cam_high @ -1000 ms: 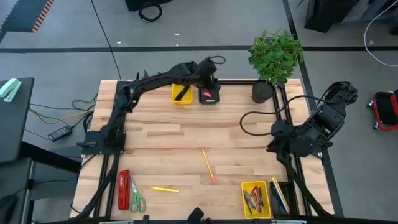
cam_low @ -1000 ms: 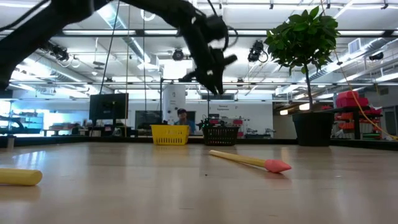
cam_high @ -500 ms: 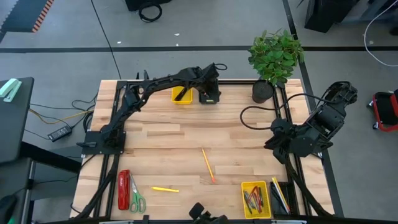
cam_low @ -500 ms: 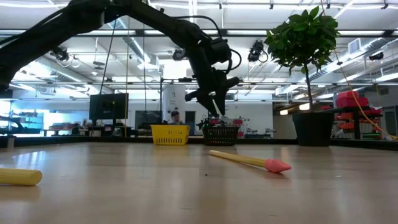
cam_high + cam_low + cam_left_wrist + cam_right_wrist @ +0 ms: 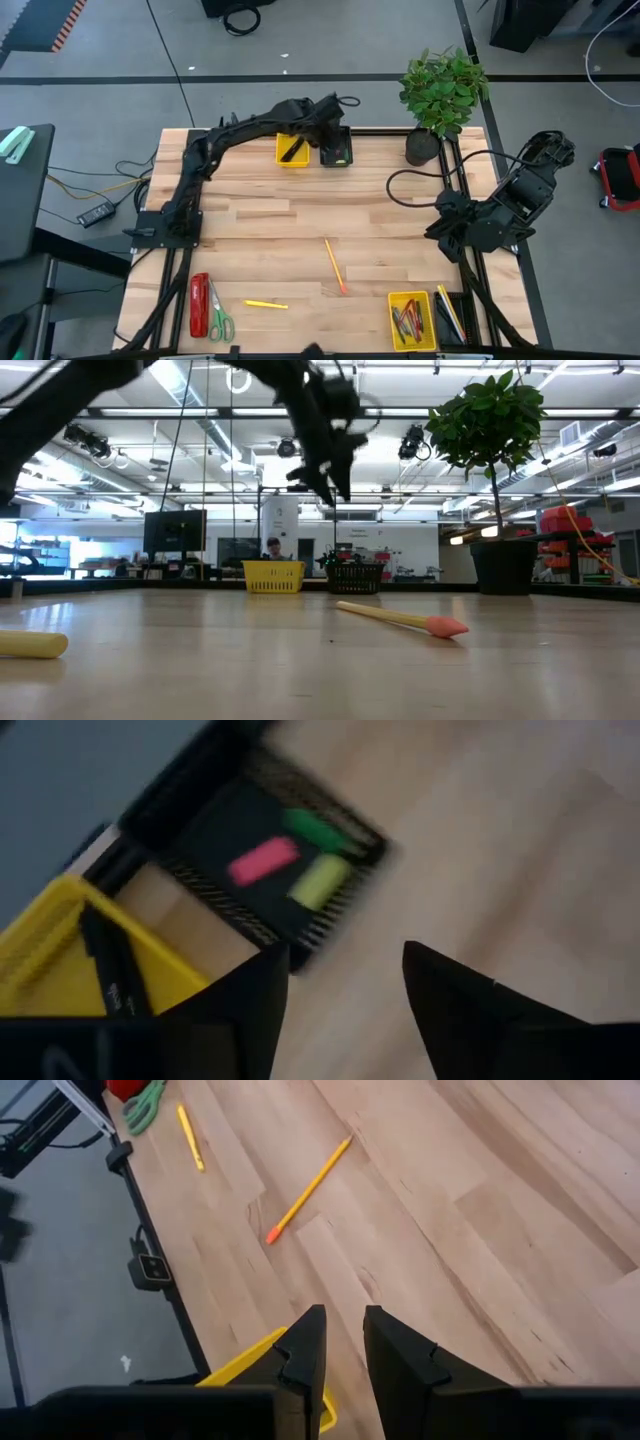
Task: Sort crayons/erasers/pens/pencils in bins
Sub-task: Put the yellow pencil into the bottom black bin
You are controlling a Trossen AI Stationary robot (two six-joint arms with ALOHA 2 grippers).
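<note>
Now my left gripper (image 5: 345,982) has lifted clear with fingers spread and nothing between them, the yellow eraser (image 5: 320,880) dropped into the black bin (image 5: 330,925) just below beside the pink and green ones, so pencils come next.

Both arms matte black, jointed segments with rounded housings. Black cables loop out near the left hand (image 5: 334,128) and run along the arm behind it; a thicker cable curls from the right arm's elbow. Right hand (image 5: 343,1345): two flat, angular black fingers with stepped inner edges. Left fingers (image 5: 250,995) black, broad, tapering.
</note>
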